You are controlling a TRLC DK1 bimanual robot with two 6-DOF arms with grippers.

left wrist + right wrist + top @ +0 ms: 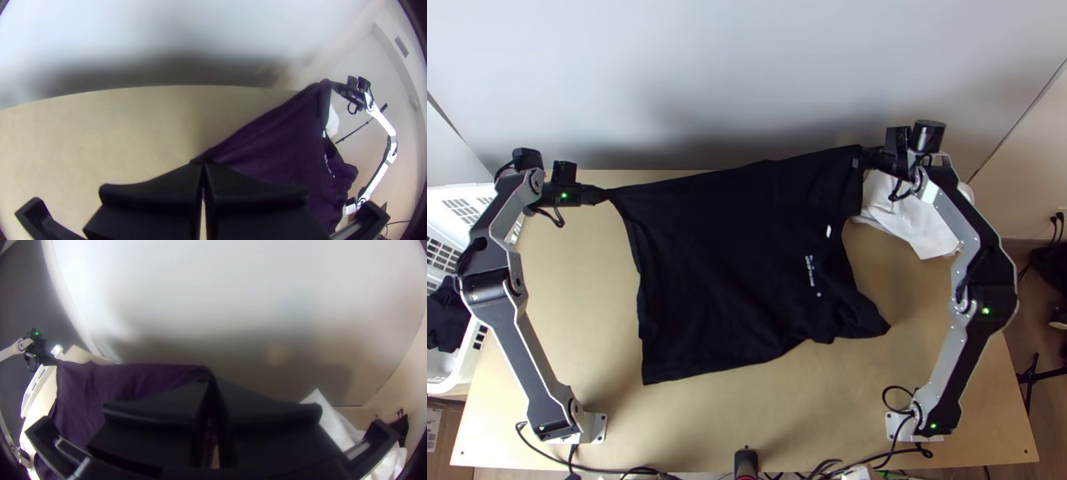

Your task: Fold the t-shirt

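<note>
The black t-shirt [731,264] hangs stretched between both grippers along its far edge, its lower part lying toward the table's middle, with small white print at its right. At the upper left my left gripper [605,194] is shut on one corner of the shirt. My right gripper [865,158] is shut on the opposite far corner. In the left wrist view, the left gripper [203,165] pinches the tip of the dark cloth [284,138]. The right wrist view has the right gripper [212,386] closed over the cloth edge [133,378].
White cloth [907,216] lies bunched at the table's far right, beneath the right arm. A white basket [467,352] with dark cloth inside stands off the left edge. A pale wall rises behind the wooden table [747,416]. Cables run along the near edge.
</note>
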